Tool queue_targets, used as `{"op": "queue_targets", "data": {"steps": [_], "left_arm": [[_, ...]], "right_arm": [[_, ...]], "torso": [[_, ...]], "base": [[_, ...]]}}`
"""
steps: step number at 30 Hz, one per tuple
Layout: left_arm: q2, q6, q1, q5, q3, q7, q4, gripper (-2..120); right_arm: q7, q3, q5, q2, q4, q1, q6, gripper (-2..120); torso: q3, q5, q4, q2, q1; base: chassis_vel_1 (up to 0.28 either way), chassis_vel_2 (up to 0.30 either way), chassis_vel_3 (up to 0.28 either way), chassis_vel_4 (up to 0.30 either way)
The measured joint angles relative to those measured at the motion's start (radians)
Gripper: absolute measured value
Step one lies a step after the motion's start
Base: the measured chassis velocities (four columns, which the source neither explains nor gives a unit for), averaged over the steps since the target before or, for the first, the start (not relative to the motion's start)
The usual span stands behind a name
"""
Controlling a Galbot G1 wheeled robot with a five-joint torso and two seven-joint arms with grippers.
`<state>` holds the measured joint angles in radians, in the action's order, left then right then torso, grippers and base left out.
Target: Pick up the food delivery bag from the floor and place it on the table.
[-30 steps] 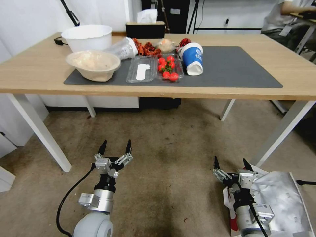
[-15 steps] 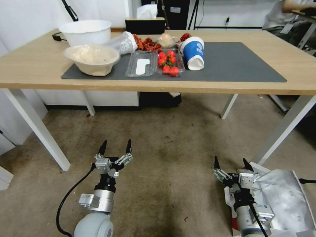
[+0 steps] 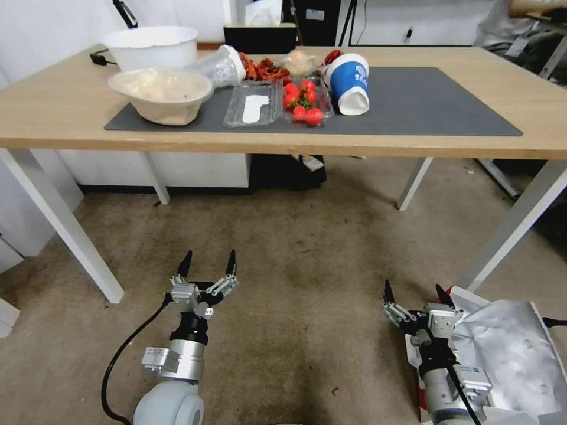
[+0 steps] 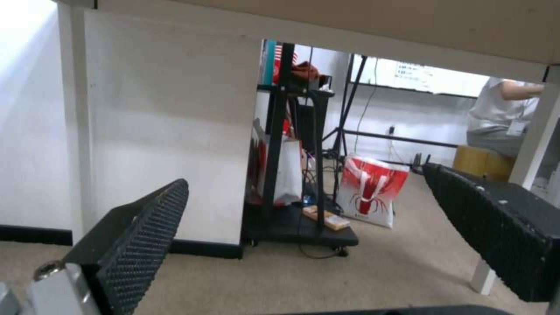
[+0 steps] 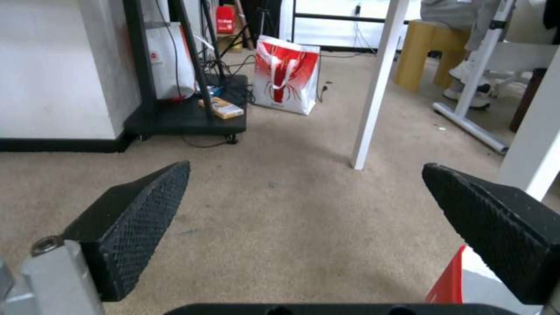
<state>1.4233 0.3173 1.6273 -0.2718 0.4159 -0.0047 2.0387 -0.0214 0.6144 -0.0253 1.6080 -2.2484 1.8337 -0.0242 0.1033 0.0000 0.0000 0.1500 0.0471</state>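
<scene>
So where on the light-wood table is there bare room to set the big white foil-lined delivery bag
The right half of the dark grey mat, between the tipped blue-and-white paper cup and the table's right edge, is free. The mat's left half is crowded with bowls and a tomato tray.

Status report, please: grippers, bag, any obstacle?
Left gripper open, empty, above floor. Right gripper open, beside bag. Bag on floor, not held. Table crowded left, free right.

Camera moved down, table (image 3: 71,127) higher in head view
</scene>
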Motion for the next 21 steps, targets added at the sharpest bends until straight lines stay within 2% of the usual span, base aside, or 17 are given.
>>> {"op": "queue_targets", "data": {"steps": [21], "left_arm": [[-0.002,0.014,-0.007,-0.006,-0.004,0.002,-0.007,100]], "right_arm": [[-0.002,0.000,0.001,0.000,0.005,-0.003,0.000,100]], "torso": [[-0.075,0.0000,0.0000,-0.085,-0.010]], "base": [[0.000,0.000,0.000,0.000]]}}
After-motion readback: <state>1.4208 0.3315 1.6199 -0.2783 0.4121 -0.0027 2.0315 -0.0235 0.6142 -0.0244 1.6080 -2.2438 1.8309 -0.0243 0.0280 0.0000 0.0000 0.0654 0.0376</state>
